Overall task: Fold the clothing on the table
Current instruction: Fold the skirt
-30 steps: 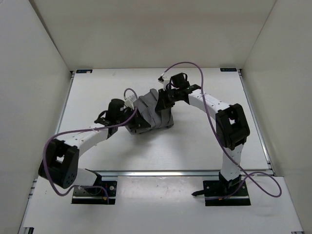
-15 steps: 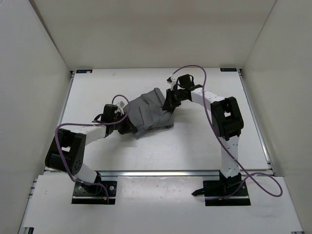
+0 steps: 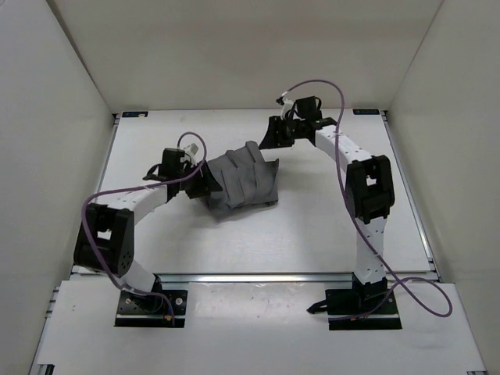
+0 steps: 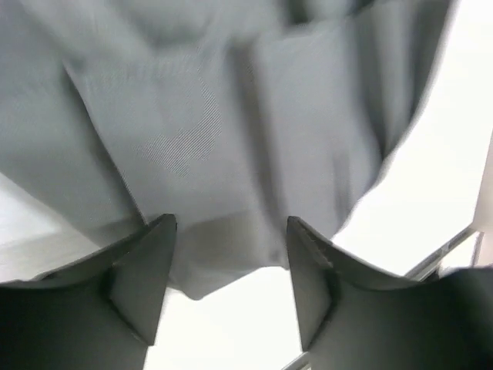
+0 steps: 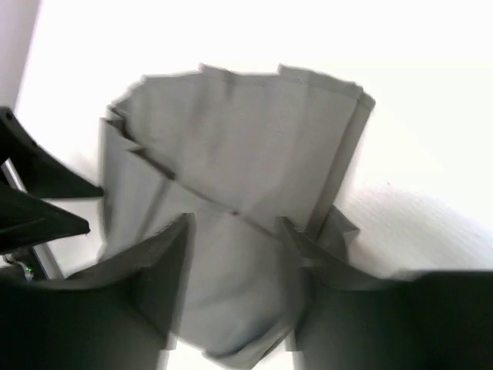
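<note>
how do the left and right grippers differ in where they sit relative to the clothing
The left gripper sits at the left edge of the clothing, cloth filling its wrist view; the right gripper stands off beyond the far right corner, seeing nearly the whole garment. The left points rightward, the right points leftward. Both have jaws open and hold nothing.

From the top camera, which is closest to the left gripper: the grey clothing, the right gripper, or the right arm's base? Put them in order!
1. clothing: just beside the left gripper, in the middle of the view.
2. right gripper: past the clothing, toward the far wall.
3. right arm's base: at the near edge, by far the farthest.
</note>
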